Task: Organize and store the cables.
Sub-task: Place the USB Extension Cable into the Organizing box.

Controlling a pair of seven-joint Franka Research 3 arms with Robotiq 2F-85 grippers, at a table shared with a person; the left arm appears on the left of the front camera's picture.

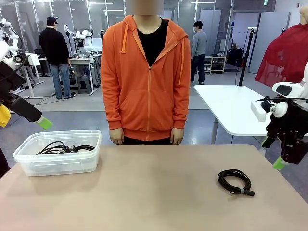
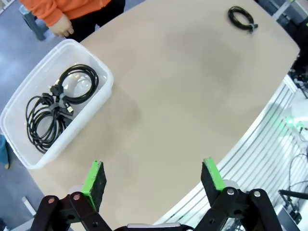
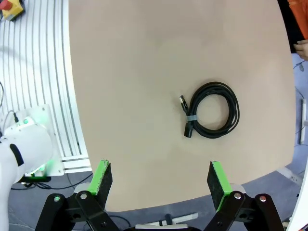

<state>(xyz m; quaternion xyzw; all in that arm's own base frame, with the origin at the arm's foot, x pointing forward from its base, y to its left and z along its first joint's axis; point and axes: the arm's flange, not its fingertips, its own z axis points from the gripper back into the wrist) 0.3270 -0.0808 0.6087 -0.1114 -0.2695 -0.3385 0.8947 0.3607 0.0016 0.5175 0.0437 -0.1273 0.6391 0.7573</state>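
One coiled cable (image 1: pixel 235 182) is lying on the counter (image 1: pixel 154 192), well apart from the clear plastic bin (image 1: pixel 29 156) at the counter's left end. This cable is bound by a small tie beside its plug ends, so it is likely handling as one light, flexible bundle that sags when lifted. Taking hold across the bundled strands near the tie appears safest; the smooth jacket may slip in a shallow pinch.

Count: one cable is lying loose on the counter; inside the bin, about three coils (image 2: pixel 57 103) are overlapping, and the exact number cannot be confirmed. One bin is present.

The left tool (image 2: pixel 154 180) is hovering near the bin, jaws fully apart and empty. The right tool (image 3: pixel 161 180) is hovering near the loose cable, jaws fully apart and empty.

A person (image 1: pixel 147 72) is standing at the far side of the counter.
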